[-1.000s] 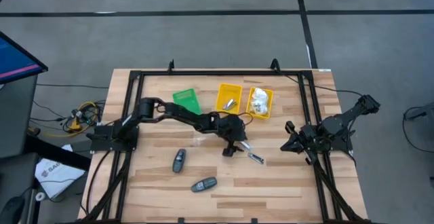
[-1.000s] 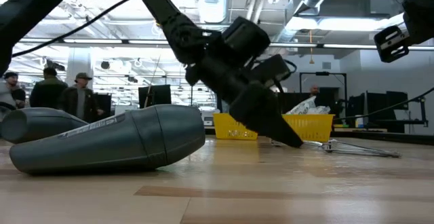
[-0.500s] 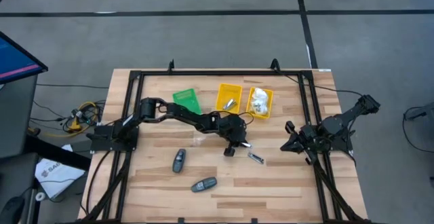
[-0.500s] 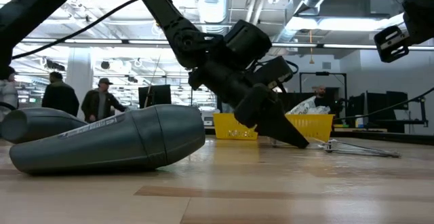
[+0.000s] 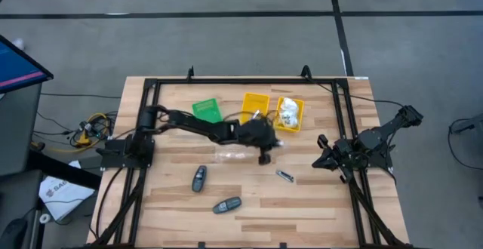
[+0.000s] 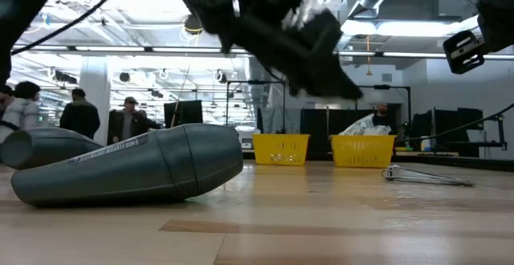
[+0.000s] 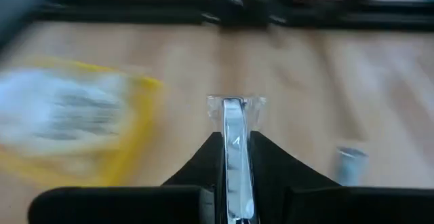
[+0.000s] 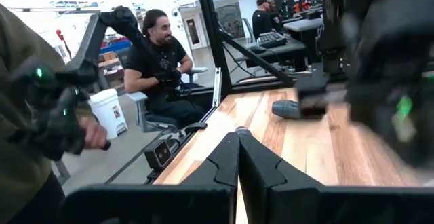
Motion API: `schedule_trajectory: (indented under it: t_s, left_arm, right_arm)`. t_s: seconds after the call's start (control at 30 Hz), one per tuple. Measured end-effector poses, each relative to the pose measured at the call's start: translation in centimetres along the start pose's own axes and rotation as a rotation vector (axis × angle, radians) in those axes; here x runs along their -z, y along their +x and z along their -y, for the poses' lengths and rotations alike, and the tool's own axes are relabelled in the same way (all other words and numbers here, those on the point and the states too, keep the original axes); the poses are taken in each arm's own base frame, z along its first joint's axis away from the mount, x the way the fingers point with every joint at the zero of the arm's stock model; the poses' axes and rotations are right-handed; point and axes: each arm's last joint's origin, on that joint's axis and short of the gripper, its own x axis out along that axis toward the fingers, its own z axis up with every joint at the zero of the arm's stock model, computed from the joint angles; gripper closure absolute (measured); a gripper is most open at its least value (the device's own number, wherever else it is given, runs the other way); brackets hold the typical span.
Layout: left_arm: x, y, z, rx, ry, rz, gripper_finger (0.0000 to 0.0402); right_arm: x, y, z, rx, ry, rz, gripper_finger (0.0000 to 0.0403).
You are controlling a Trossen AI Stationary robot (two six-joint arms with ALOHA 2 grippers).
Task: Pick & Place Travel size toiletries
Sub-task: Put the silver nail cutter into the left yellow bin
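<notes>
My left gripper hangs above the table's middle, just near of the yellow bins, shut on a thin silver metal piece in clear wrap. A second silver piece lies flat on the wood. Two dark grey oval gadgets lie on their sides toward the near edge. White packets fill the right yellow bin. A small silver item rests in the left yellow bin. My right gripper waits shut at the table's right side. My left gripper pinches the silver piece between its two fingers. The piece lies along the fingers, and its wrapped end sticks out past the fingertips. The fingers slant down toward the table's right edge. The piece is lifted clear of the table.
A green bin stands left of the yellow ones at the far side. A black frame runs around the tabletop. A pale see-through scrap lies under the left arm. People stand in the room beyond the table.
My left gripper has risen off the table with one silver piece and gone toward the far edge and the yellow bins. The other silver piece has stayed where it lay.
</notes>
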Motion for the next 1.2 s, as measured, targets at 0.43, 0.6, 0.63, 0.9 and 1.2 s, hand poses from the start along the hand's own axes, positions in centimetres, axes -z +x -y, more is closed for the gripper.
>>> schedule_trajectory:
  t_s: [0.43, 0.6, 0.63, 0.9, 1.2]
  left_arm:
    - [-2.4, -3.2, -8.8, -0.534, -0.279, 0.081, 0.0362]
    - [-0.3, -2.6, -10.3, -0.579, -0.377, -0.019, 0.0362]
    - [-0.2, -2.4, -10.4, -0.581, -0.388, -0.015, 0.0362]
    - [2.9, -1.7, -9.9, -0.613, -0.461, -0.118, 0.0362]
    - [4.9, -1.9, -10.0, -0.643, -0.532, -0.136, 0.0335]
  right_arm:
    - [0.0, 0.0, 0.0, 0.001, 0.000, 0.000, 0.0403]
    - [0.0, 0.0, 0.0, 0.001, 0.000, 0.001, 0.0403]
    - [0.0, 0.0, 0.0, 0.000, 0.000, 0.000, 0.0403]
    - [0.0, 0.0, 0.0, 0.000, 0.000, 0.000, 0.0403]
    - [0.0, 0.0, 0.0, 0.000, 0.000, 0.000, 0.0403]
